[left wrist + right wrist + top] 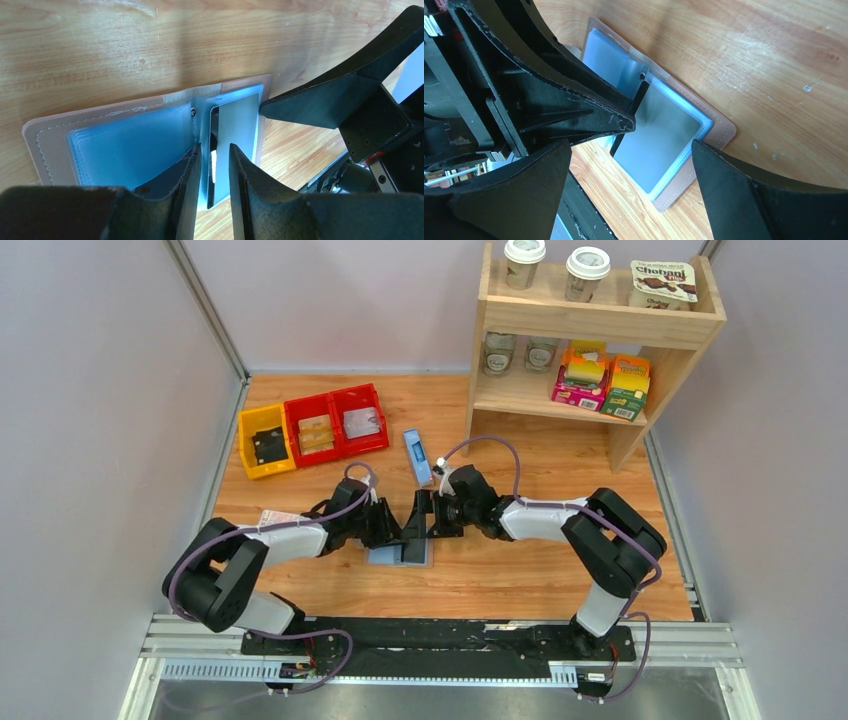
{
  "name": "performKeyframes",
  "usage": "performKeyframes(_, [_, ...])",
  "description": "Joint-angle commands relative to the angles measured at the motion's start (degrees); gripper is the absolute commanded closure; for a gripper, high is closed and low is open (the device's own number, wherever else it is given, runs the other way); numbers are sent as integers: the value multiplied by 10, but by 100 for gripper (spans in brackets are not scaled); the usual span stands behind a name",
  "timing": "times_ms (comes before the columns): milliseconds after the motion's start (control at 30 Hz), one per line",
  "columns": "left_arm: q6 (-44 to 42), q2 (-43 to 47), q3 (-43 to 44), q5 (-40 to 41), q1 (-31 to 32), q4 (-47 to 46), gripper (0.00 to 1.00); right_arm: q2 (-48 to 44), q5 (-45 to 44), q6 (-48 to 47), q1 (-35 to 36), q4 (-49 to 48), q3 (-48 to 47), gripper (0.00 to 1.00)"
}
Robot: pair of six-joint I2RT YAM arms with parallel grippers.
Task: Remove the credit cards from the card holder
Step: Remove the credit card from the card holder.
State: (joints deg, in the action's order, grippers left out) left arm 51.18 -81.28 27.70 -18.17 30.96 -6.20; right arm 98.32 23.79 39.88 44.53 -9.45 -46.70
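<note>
The wooden table [520, 570] carries a wooden shelf [690, 350] at its far right corner, stocked with cups, jars and cartons. The left arm [290, 538] and the right arm [545, 518] both reach inward and meet near the table's centre.

At the far left stand three bins in a row: one yellow bin [265, 445] and two red bins [314, 430]. A narrow blue box [417, 455] lies between the bins and the shelf. A pink-and-white packet [272, 518] lies beside the left arm, partly hidden by it.

The card holder [125, 145] lies open and flat on the table below both grippers, blue lining up and tan border showing all round.

The right gripper [631, 142] hangs over the holder's right half with its jaws spread wide, one finger on each side of that half.

The left gripper [215, 147] points down at the fold. Its jaws stand a narrow gap apart, on either side of the card's inner long edge.

A dark, glossy card [659, 135] lies on the right half, one end projecting past the holder's border.
</note>
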Motion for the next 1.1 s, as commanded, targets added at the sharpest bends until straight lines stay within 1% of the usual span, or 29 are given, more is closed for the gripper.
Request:
performKeyframes(0, [-6, -20, -2, 2, -8, -6, 64, 17, 12, 3, 0, -14, -3, 0])
performKeyframes(300, [1, -27, -21, -34, -13, -61, 64, 22, 12, 2, -4, -13, 2, 0])
performKeyframes(433, [9, -35, -24, -57, -14, -95, 68, 25, 16, 4, -4, -21, 4, 0])
performKeyframes(500, [14, -37, -25, -64, -13, -109, 71, 27, 19, 5, -4, -25, 6, 0])
performKeyframes(533, [16, -37, -25, -67, -13, -114, 73, 27, 19, 5, -4, -26, 6, 0])
performKeyframes(633, [21, -19, -30, -64, -18, -116, 78, 28, 18, 5, -5, -29, 10, 0])
performKeyframes(700, [25, 3, -39, -56, -20, -116, 84, 28, 18, 6, -7, -31, 13, 0])
performKeyframes(767, [27, 23, -45, -48, -23, -116, 94, 31, 19, 6, -9, -34, 15, 0])
performKeyframes(833, [28, 37, -49, -47, -25, -116, 98, 35, 20, 6, -9, -36, 15, 0])
performKeyframes(1067, [30, 49, -70, -52, -41, -98, 99, 46, 24, 3, -10, -42, 14, 0])
